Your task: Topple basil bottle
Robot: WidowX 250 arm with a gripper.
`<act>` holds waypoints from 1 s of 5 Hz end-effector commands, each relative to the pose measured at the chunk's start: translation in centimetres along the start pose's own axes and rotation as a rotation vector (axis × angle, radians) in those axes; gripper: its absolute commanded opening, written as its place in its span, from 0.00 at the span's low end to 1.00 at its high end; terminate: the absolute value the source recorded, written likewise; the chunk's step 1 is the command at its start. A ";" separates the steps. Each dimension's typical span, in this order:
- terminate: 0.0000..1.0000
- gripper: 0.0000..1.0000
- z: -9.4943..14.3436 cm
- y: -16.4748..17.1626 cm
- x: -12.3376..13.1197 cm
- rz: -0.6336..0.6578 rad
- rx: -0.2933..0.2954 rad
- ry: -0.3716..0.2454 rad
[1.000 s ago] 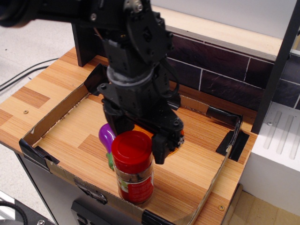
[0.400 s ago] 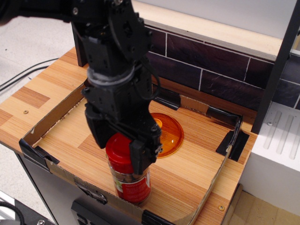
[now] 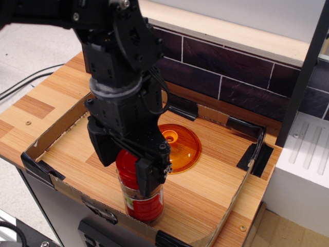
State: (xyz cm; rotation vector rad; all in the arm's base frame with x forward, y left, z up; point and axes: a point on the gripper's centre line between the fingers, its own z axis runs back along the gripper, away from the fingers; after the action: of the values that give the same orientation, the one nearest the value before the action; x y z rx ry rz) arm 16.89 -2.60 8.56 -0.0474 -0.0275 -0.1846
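Surface: a wooden table (image 3: 46, 103) with plank-pattern top, carrying a low cardboard-walled tray (image 3: 56, 133) taped at the corners with black tape.
Room: a dark brick-pattern wall strip (image 3: 231, 72) runs behind the table; a white box (image 3: 303, 170) stands at the right, with a black post (image 3: 303, 77) rising beside it; cables (image 3: 20, 85) lie on the floor at left.
Nearby: an orange dome lid (image 3: 182, 146) rests on the tray floor, just behind the bottle.
Basil bottle (image 3: 143, 198): upright near the tray's front wall, red lid largely hidden.
Gripper (image 3: 131, 164): its fingers straddle the bottle's top, one either side; whether they press it cannot be told.
Obstruction: the black arm (image 3: 121, 67) blocks the tray's middle.
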 end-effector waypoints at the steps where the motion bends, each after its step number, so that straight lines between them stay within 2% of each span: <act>1: 0.00 0.00 0.6 -0.4 1.5 0.089 -0.063 0.025; 2: 0.00 0.00 0.8 -1.3 2.4 0.148 -0.073 0.105; 3: 0.00 0.00 1.6 -2.3 3.0 0.185 -0.108 0.172; 4: 0.00 0.00 1.8 -2.8 3.3 0.230 -0.104 0.278; 5: 0.00 0.00 1.1 -3.5 3.8 0.254 -0.090 0.337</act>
State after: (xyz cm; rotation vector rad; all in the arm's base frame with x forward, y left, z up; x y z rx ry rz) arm 19.23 -6.76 8.94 -0.0954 0.3622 0.0690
